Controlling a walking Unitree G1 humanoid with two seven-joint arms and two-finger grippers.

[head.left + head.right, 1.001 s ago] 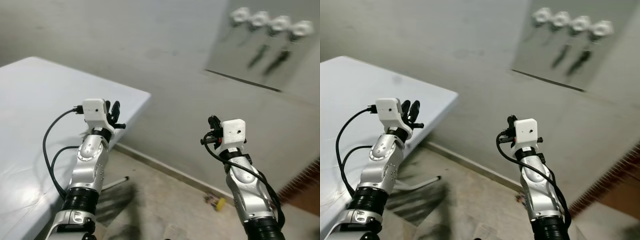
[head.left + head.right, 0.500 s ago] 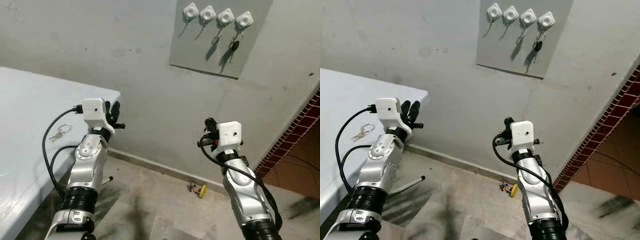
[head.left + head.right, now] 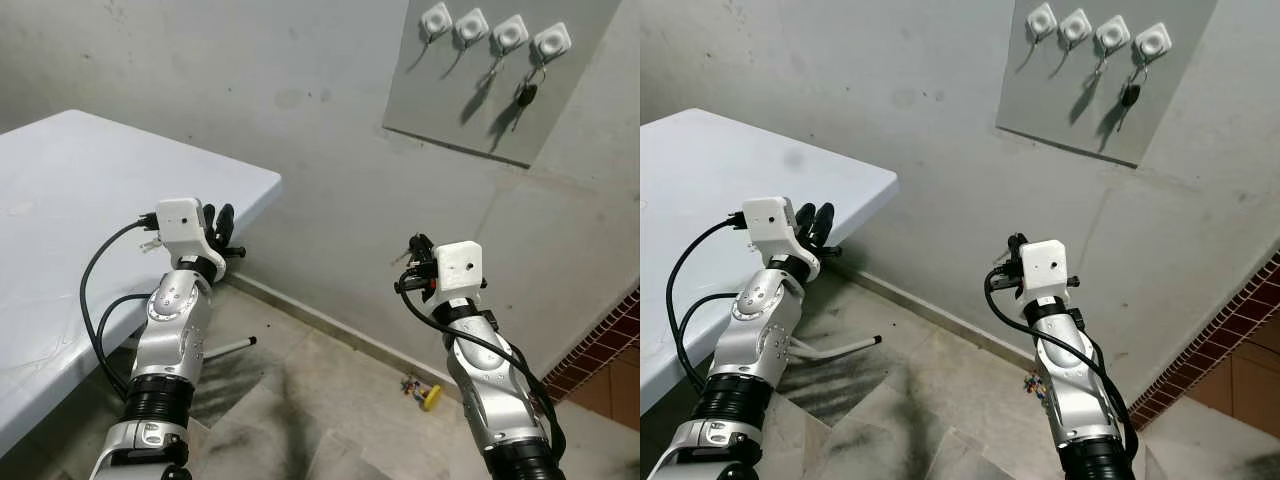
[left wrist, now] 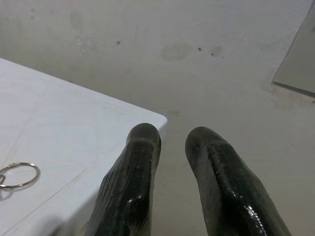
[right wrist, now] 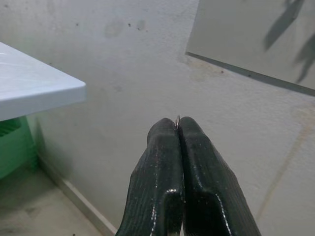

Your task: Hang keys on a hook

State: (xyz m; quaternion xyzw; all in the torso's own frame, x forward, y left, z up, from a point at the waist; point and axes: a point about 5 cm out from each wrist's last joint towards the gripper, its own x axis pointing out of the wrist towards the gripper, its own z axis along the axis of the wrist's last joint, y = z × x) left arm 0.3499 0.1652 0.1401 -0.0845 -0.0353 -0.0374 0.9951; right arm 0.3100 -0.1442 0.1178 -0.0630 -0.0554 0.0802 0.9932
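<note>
Jaws of the right gripper (image 5: 178,129) are pressed together, a thin sliver of metal ring (image 5: 177,118) showing at their tips; this is judged to be the keys' ring, pinched there so it can be slipped over a peg. Jaws of the left gripper (image 4: 170,142) stand slightly apart and hold nothing; that arm is raised by the corner of the white surface (image 3: 90,190), on which a loose ring (image 4: 18,175) lies, apparently a second set awaiting its turn. High on the wall, a grey panel (image 3: 470,100) carries four white hooks (image 3: 495,28) in a row. The two on the right bear hanging items, a dark key (image 3: 524,94) under the last; the two on the left look free, so one of them is the likely target. The right gripper sits well below the panel and apart from the wall, so a lift and an approach remain.
</note>
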